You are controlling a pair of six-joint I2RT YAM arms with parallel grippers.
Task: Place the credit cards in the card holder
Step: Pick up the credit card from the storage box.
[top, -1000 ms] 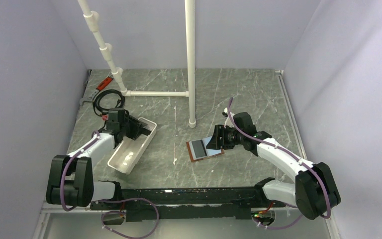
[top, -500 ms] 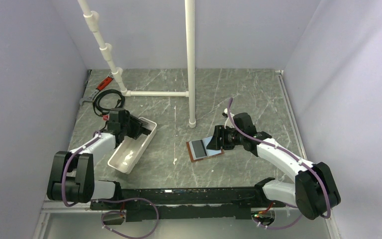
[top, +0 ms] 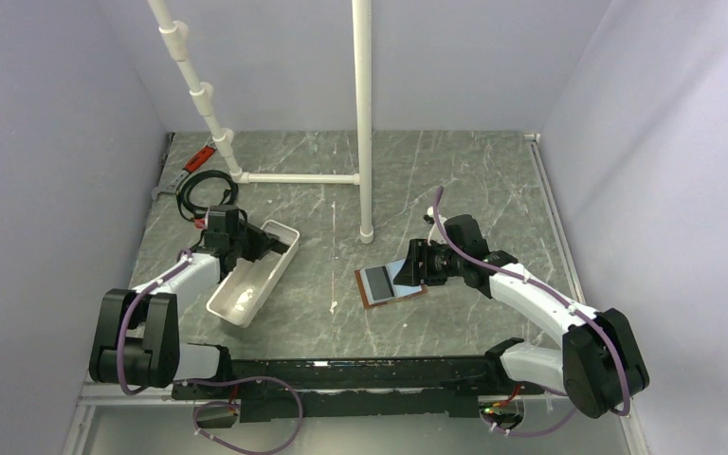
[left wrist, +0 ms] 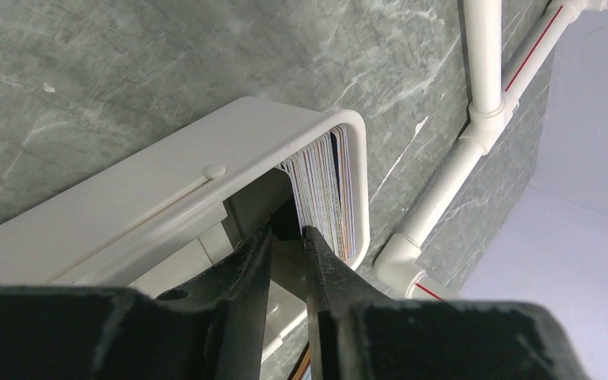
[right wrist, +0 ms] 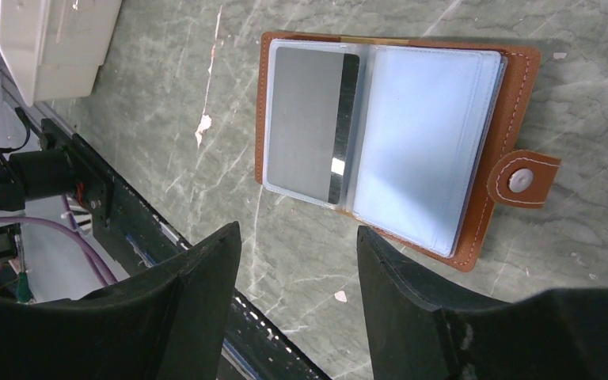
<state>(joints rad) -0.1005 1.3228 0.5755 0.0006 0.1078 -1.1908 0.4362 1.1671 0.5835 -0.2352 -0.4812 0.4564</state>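
Note:
The brown card holder (top: 391,282) lies open on the table and shows in the right wrist view (right wrist: 507,103). A grey-silver card (right wrist: 309,119) sits in its left clear pocket, and its right pocket (right wrist: 423,142) looks light blue. My right gripper (right wrist: 297,229) is open and empty, hovering just beside the holder's right half (top: 413,267). A stack of several credit cards (left wrist: 328,190) stands on edge at the far end of the white tray (left wrist: 166,174). My left gripper (left wrist: 286,231) is inside the tray with its jaws a narrow gap apart. Its right finger (left wrist: 321,261) rests against the stack's front card.
The white tray (top: 237,303) lies at the left. White PVC pipes (top: 364,114) rise at the back middle, with a cross pipe on the table. A black cable coil (top: 204,190) and a red-handled tool (top: 199,156) lie at the back left. Pale lavender walls close in both sides.
My left gripper has narrowed its jaws at the tray's far end. The right arm and the card holder have not moved.

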